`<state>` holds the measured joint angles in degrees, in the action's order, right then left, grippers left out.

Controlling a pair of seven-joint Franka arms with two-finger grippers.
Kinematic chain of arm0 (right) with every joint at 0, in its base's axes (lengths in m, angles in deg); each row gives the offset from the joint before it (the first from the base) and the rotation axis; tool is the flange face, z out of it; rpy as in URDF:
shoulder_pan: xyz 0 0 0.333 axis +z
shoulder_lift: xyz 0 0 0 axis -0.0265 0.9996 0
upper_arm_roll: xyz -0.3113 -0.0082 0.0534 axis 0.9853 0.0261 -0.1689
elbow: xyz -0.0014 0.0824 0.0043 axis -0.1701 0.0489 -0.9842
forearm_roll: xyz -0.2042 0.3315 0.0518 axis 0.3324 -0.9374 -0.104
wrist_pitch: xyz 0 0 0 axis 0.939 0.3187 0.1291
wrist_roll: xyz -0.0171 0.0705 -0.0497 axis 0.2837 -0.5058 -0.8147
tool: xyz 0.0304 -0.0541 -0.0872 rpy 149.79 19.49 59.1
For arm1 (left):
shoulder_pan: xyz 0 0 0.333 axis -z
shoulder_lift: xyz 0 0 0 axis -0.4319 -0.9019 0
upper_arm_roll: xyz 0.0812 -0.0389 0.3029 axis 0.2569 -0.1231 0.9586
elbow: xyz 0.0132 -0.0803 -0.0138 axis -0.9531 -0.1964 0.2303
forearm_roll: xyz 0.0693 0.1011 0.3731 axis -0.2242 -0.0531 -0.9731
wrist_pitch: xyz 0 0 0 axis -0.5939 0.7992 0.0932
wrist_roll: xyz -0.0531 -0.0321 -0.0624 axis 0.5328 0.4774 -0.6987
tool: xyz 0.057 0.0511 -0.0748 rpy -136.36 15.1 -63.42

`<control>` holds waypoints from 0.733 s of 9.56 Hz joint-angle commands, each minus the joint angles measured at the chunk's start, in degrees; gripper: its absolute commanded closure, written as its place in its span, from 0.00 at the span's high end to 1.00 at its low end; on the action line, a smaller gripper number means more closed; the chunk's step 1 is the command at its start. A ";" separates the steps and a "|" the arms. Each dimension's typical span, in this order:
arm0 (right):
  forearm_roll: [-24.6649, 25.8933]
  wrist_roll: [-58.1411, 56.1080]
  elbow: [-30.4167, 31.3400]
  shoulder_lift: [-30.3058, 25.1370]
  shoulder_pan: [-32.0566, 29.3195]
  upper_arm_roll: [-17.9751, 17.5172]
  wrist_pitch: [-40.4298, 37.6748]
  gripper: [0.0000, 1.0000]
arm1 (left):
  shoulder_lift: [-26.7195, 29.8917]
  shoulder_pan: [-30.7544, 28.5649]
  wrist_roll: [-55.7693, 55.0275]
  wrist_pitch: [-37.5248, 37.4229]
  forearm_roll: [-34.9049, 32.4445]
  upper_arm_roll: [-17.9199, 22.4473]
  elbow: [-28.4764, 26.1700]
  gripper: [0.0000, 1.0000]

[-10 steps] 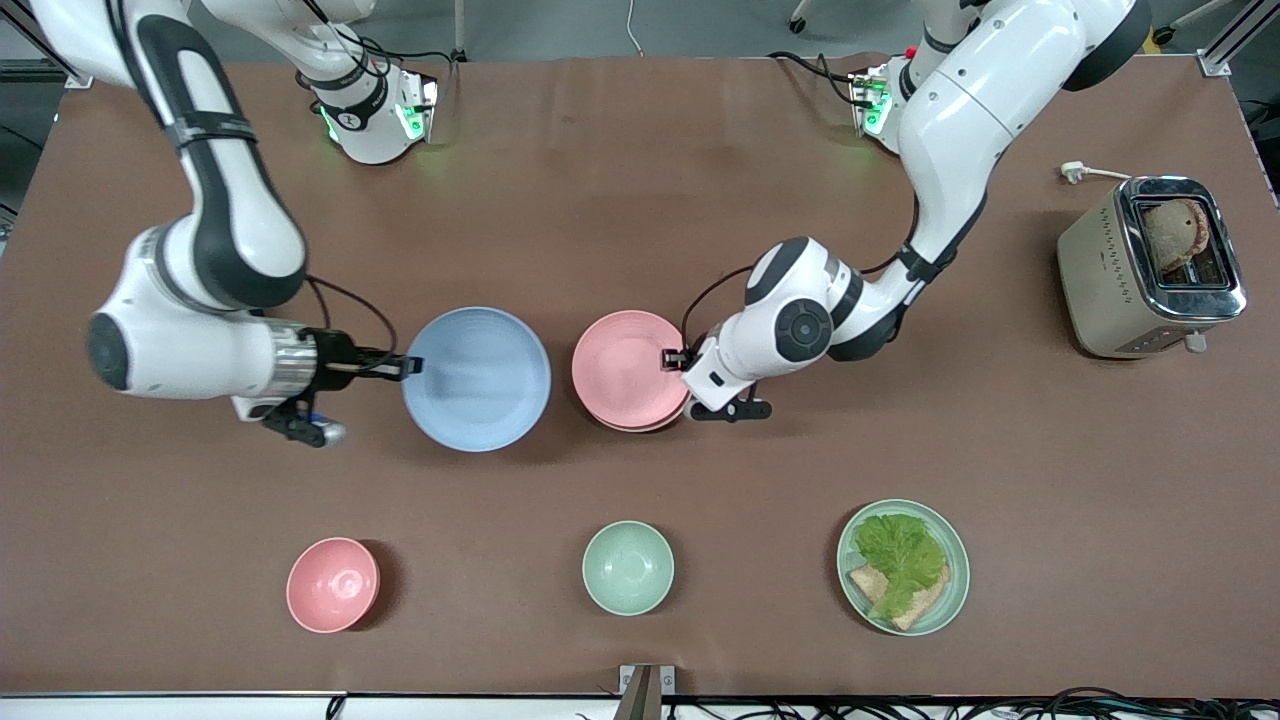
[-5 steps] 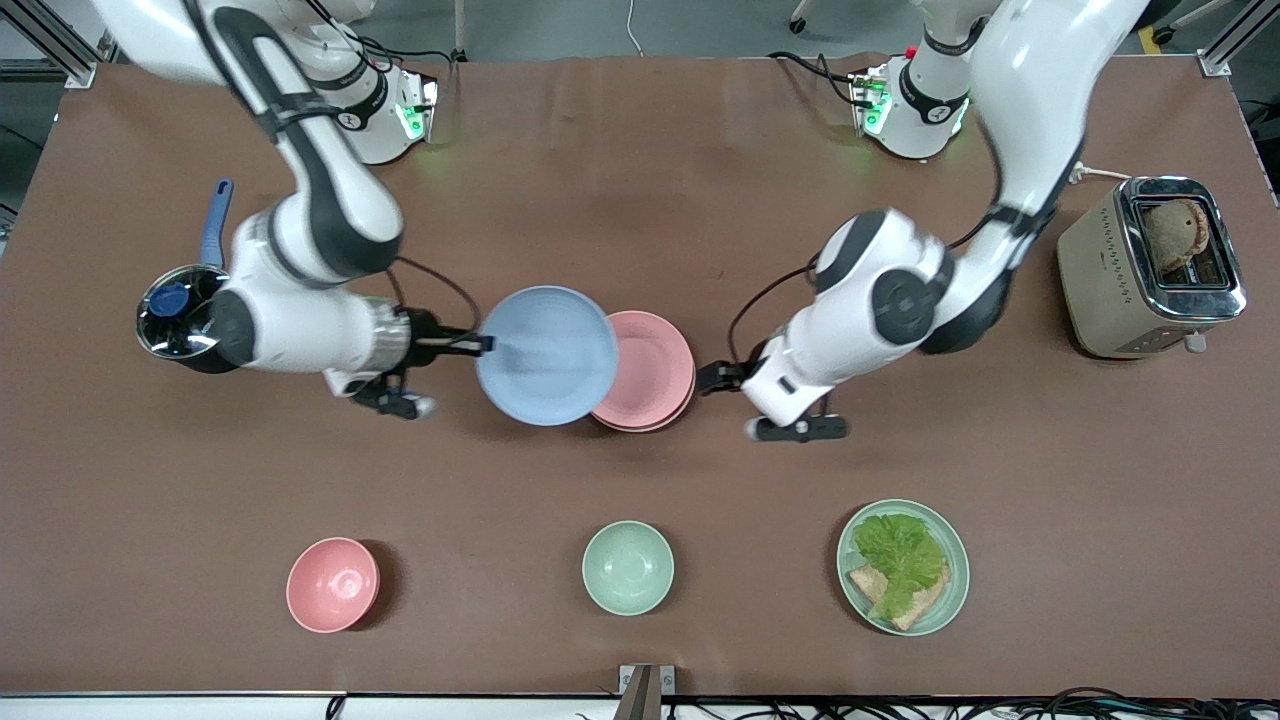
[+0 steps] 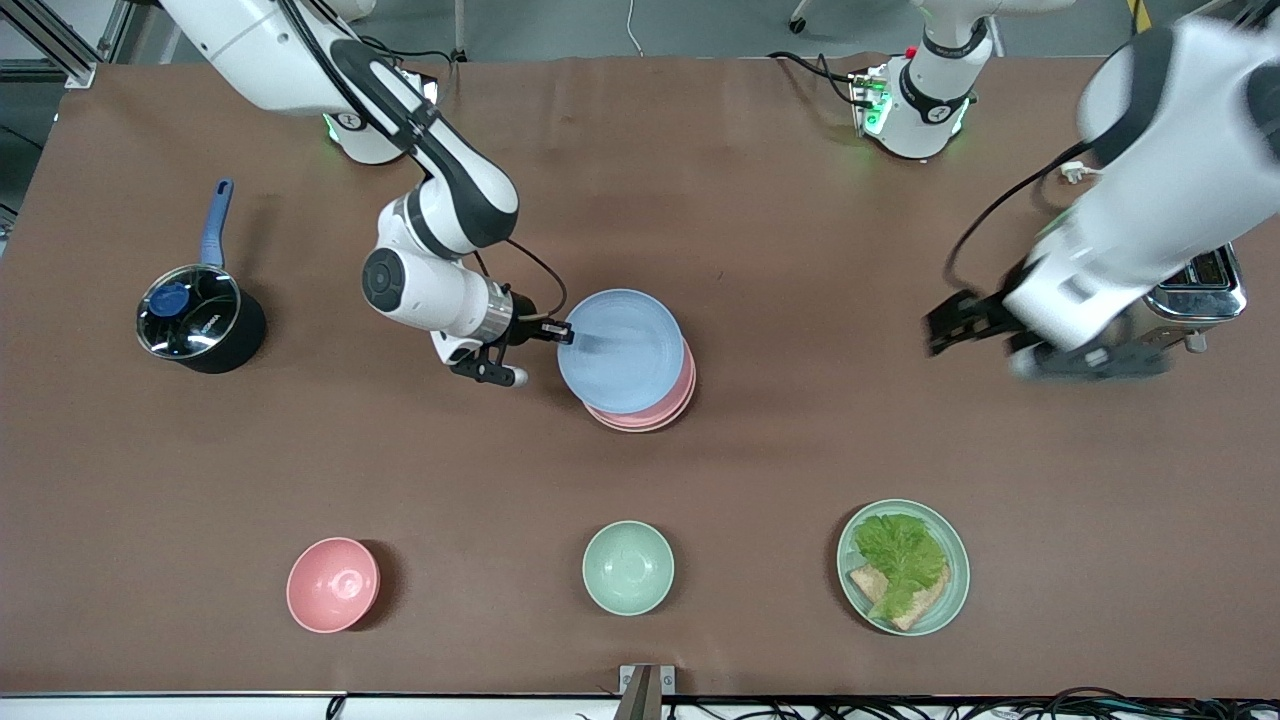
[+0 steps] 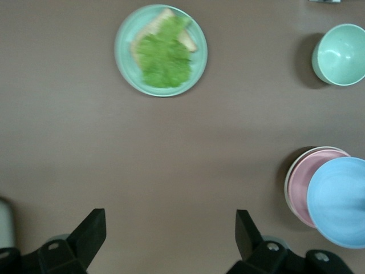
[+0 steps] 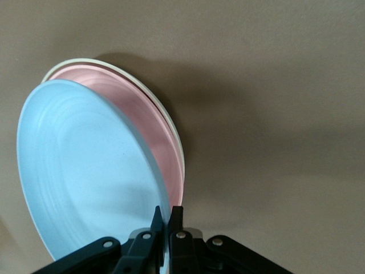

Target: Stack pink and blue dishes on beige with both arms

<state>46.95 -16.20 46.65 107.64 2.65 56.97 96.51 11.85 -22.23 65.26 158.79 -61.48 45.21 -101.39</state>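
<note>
My right gripper (image 3: pixel 562 333) (image 5: pixel 166 214) is shut on the rim of the light blue plate (image 3: pixel 622 352) (image 5: pixel 85 171). It holds that plate tilted over the pale pink plate (image 3: pixel 655 412) (image 5: pixel 154 125), covering most of it. The pink plate lies on the cream-beige plate (image 5: pixel 114 64) (image 4: pixel 287 180), of which only a thin rim shows. My left gripper (image 3: pixel 945 325) (image 4: pixel 169 228) is open and holds nothing. It hangs in the air beside the toaster, well away from the stack, over bare table toward the left arm's end.
A black pot (image 3: pixel 200 320) with a blue handle stands toward the right arm's end. Near the front edge sit a pink bowl (image 3: pixel 333 585), a mint bowl (image 3: pixel 628 567) and a mint plate (image 3: pixel 950 590) with lettuce and bread. The left arm partly hides the toaster (image 3: pixel 1218 278).
The right gripper carried the blue plate sideways until it came over the pink plate. The left gripper let go of the pink plate and drew back toward the toaster.
</note>
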 commanded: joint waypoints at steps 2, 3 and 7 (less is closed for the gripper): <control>0.25 -0.06 0.44 1.45 -0.57 -1.06 3.30 0.07 | 8.20 0.50 6.04 -6.47 -0.56 5.19 -2.71 1.00; 0.42 -0.15 0.35 2.68 -0.04 -1.15 4.20 0.09 | 10.74 0.50 5.95 -6.83 -0.56 5.28 -3.40 1.00; 0.69 -0.24 -0.09 2.69 -0.47 -1.15 3.42 0.98 | 9.80 -0.20 4.81 -9.73 -0.74 5.63 1.94 1.00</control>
<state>47.01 -16.59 46.46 110.66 2.91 56.44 99.99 23.31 -22.35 70.48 150.38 -61.48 50.69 -100.76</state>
